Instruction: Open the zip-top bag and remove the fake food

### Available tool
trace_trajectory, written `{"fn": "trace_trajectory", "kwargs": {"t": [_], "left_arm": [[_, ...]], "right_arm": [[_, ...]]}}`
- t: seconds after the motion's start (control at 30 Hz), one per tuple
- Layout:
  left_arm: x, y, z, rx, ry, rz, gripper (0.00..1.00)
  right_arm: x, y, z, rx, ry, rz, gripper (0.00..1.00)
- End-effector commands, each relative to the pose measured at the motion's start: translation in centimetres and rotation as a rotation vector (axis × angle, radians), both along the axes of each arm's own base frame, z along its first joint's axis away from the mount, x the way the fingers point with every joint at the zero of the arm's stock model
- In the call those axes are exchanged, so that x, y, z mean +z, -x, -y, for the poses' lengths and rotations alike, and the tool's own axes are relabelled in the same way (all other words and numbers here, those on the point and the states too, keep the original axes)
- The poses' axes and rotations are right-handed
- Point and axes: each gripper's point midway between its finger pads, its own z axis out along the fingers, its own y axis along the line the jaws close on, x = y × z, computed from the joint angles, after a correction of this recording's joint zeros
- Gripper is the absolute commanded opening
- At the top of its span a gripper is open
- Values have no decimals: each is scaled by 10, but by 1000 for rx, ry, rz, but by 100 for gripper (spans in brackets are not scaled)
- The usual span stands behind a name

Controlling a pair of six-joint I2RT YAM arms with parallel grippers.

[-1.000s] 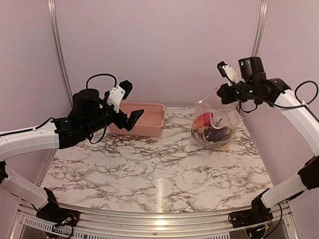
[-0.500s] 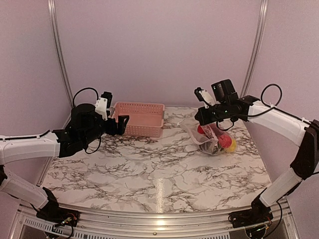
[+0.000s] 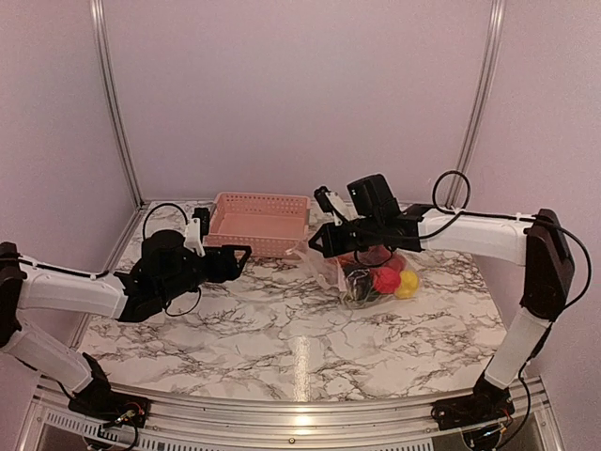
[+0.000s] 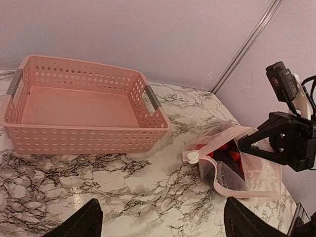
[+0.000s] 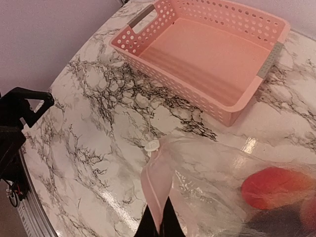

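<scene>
The zip-top bag (image 3: pixel 349 274) lies on the marble in front of the basket, its pink zip strip (image 5: pixel 159 181) gaping open, with a white slider (image 4: pixel 192 157) at its left end. Inside it shows fake food: a red piece (image 3: pixel 385 279), a yellow one (image 3: pixel 407 282) and dark purple (image 4: pixel 228 157). My right gripper (image 5: pixel 159 223) is shut on the zip strip and holds that edge up. My left gripper (image 4: pixel 163 219) hangs low over the table to the left of the bag, open, with only bare marble between its fingers.
A pink slotted basket (image 3: pixel 246 246) stands with nothing in it at the back, just left of the bag and behind my left gripper. Purple walls and metal rails close in the back and sides. The table's near rail carries both arm bases.
My right arm has swung left and down, bringing the bag from the back right to beside the basket. My left arm has dropped lower and turned toward the bag.
</scene>
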Motion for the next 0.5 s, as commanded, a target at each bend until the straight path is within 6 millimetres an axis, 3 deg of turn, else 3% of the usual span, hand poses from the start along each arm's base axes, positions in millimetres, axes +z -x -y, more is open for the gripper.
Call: {"fn": "trace_trajectory", "kwargs": {"t": [0.0, 0.13, 0.3, 0.47], "left_arm": [[-4, 17, 48, -136, 189, -55, 82], [-31, 26, 102, -222, 270, -133, 68], [-44, 23, 124, -250, 408, -185, 62], [-61, 22, 149, -293, 433, -227, 59]], "right_arm": [[16, 18, -42, 73, -137, 8, 0], [14, 25, -53, 78, -184, -9, 0], [17, 27, -54, 77, -219, -3, 0], [12, 31, -53, 89, -218, -11, 0]]}}
